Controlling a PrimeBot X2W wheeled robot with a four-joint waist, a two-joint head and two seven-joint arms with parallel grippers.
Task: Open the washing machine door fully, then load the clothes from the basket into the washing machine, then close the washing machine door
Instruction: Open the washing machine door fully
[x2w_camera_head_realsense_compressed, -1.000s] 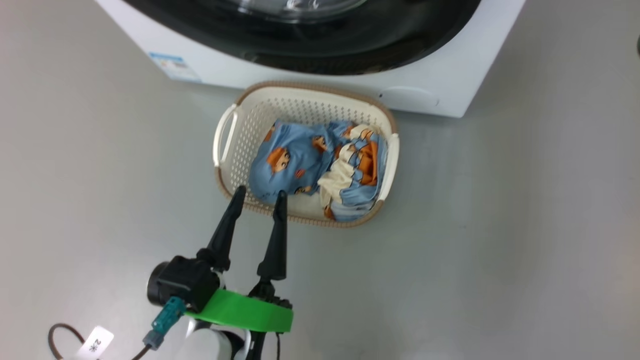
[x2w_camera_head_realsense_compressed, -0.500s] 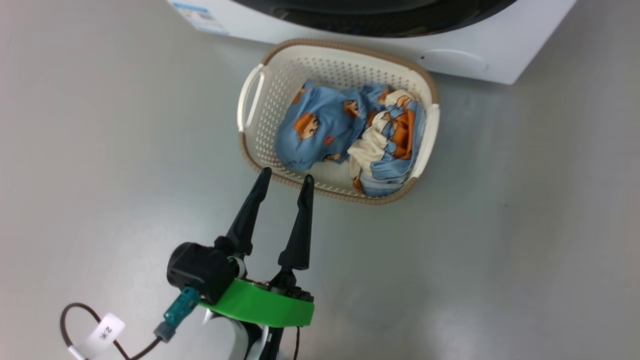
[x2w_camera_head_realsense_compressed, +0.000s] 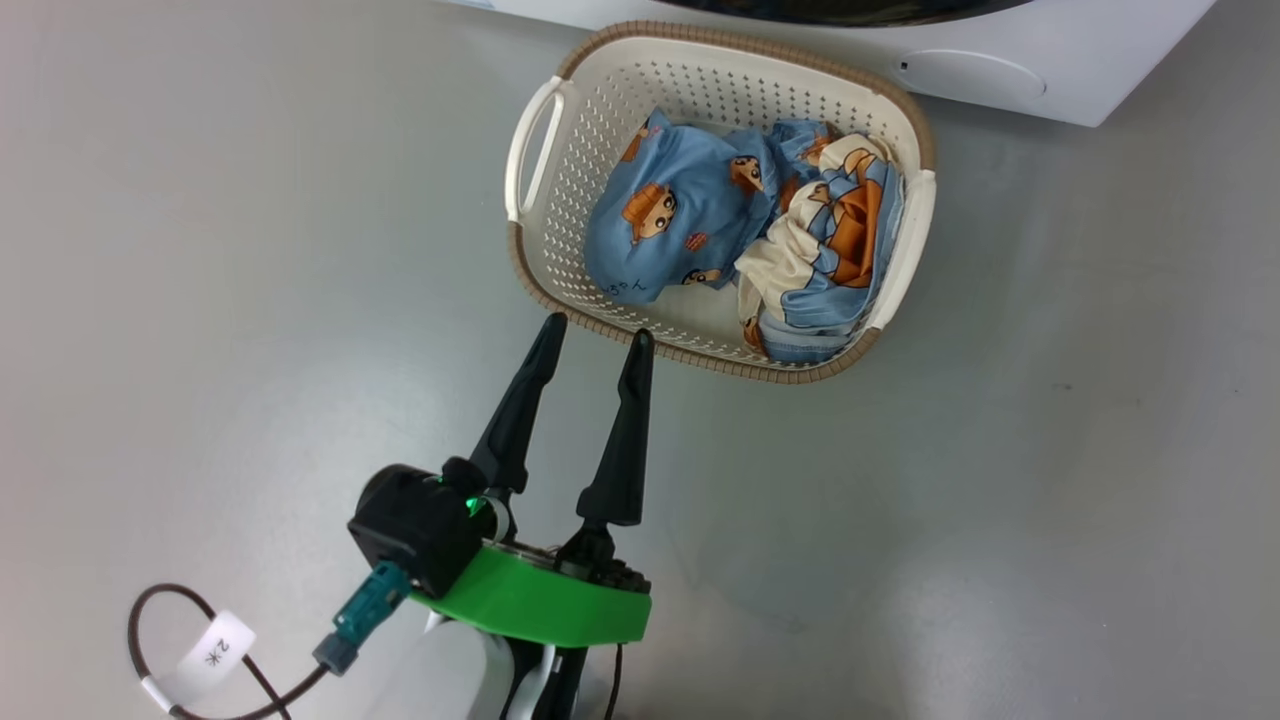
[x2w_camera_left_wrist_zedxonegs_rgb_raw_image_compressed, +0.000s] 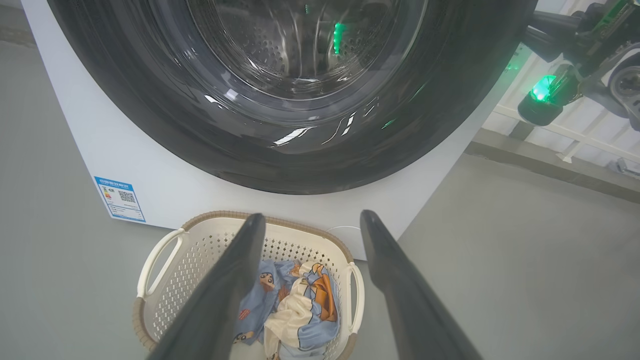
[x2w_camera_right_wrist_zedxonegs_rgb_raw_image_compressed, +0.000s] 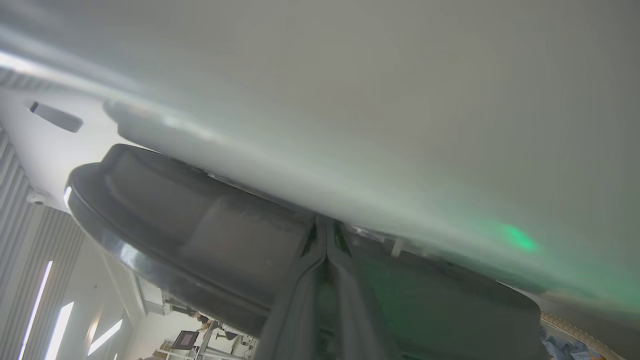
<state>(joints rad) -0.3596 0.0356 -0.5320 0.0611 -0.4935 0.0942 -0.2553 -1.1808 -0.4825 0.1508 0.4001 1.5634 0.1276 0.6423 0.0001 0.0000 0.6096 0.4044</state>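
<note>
Floor (x2w_camera_head_realsense_compressed: 1000, 480): plain grey, smooth, dull sheen, on all sides of the left fingers (x2w_camera_head_realsense_compressed: 621, 440). Right of those fingers and beyond, a grey kerb (x2w_camera_left_wrist_zedxonegs_rgb_raw_image_compressed: 550, 167) runs under a white panelled wall (x2w_camera_left_wrist_zedxonegs_rgb_raw_image_compressed: 595, 136). Left of the right fingers (x2w_camera_right_wrist_zedxonegs_rgb_raw_image_compressed: 295, 310): ribbed pale wall (x2w_camera_right_wrist_zedxonegs_rgb_raw_image_compressed: 25, 240), bright vertical light strips (x2w_camera_right_wrist_zedxonegs_rgb_raw_image_compressed: 37, 300).

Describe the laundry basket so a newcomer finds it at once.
Start at the big white washing machine. On the grey floor directly in front of it sits the basket, cream perforated plastic with a brown rim. Unlike the machine, it is low, open-topped and holds light-blue cartoon-print clothes.
</note>
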